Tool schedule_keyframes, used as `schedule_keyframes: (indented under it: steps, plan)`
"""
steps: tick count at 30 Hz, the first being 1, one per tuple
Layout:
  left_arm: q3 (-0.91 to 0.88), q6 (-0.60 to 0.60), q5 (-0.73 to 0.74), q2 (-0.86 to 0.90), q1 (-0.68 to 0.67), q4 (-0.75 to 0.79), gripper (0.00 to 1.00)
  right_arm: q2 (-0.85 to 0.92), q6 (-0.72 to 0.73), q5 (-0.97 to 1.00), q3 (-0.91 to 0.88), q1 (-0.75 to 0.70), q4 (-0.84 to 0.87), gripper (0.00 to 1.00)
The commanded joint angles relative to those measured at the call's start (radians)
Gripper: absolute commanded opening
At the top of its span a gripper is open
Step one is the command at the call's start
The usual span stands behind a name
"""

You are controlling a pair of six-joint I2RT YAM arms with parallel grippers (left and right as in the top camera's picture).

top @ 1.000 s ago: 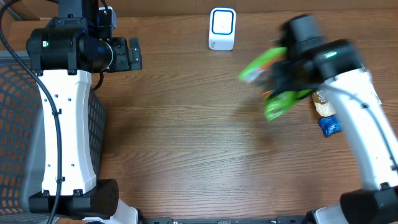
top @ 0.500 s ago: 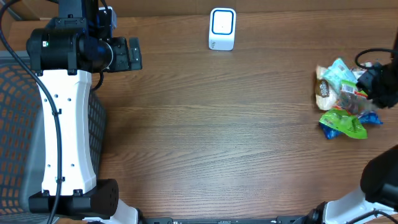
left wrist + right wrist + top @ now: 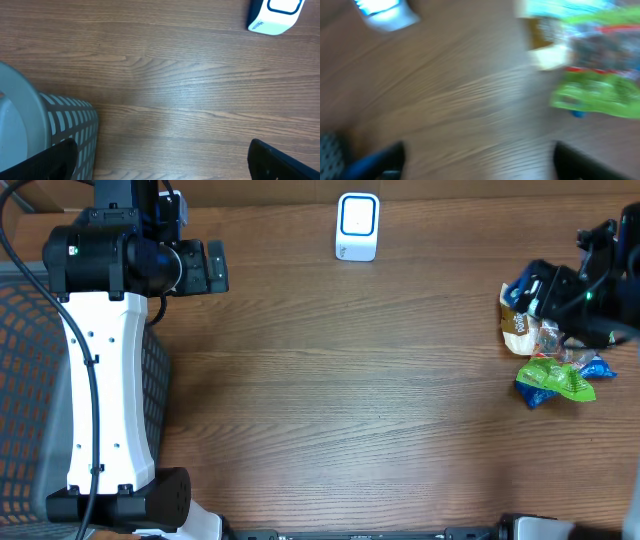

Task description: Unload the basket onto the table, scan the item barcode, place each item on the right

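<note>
Lying at the right edge of the brown wood-grain table (image 3: 350,410), a green crinkled plastic snack packet (image 3: 556,380) is seen in a small heap, touched by a brown-and-white packet (image 3: 517,330) and a blue wrapper (image 3: 600,367). The heap is found well apart from the white box-shaped barcode scanner with a blue-rimmed window (image 3: 357,226), which is stood at the far middle of the table. The right gripper (image 3: 479,150) is held over the far part of the heap, its jaws spread wide with nothing between them. Its wrist view is blurred, but both fingers can be made out at the bottom corners. The left gripper (image 3: 163,145) is likewise spread wide and empty, held over bare wood at the far left, beside a grey plastic mesh basket (image 3: 25,380).
</note>
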Motion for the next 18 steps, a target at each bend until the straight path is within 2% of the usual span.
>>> schedule_keyframes:
  steps: [1,6,11,18]
  plan:
    - [0.016,0.019,-0.01,-0.005,0.005,0.005,1.0,-0.163,-0.028,-0.043,0.026,0.108,-0.003,1.0]
    - [0.016,0.019,-0.01,-0.005,0.005,0.005,1.0,-0.27,-0.029,-0.043,0.026,0.198,-0.021,1.0]
    - [0.016,0.019,-0.01,-0.005,0.005,0.005,1.0,-0.327,-0.029,0.001,0.026,0.201,-0.076,1.0]
    - [0.016,0.019,-0.01,-0.005,0.005,0.005,1.0,-0.379,0.002,0.136,0.019,0.201,-0.003,1.0]
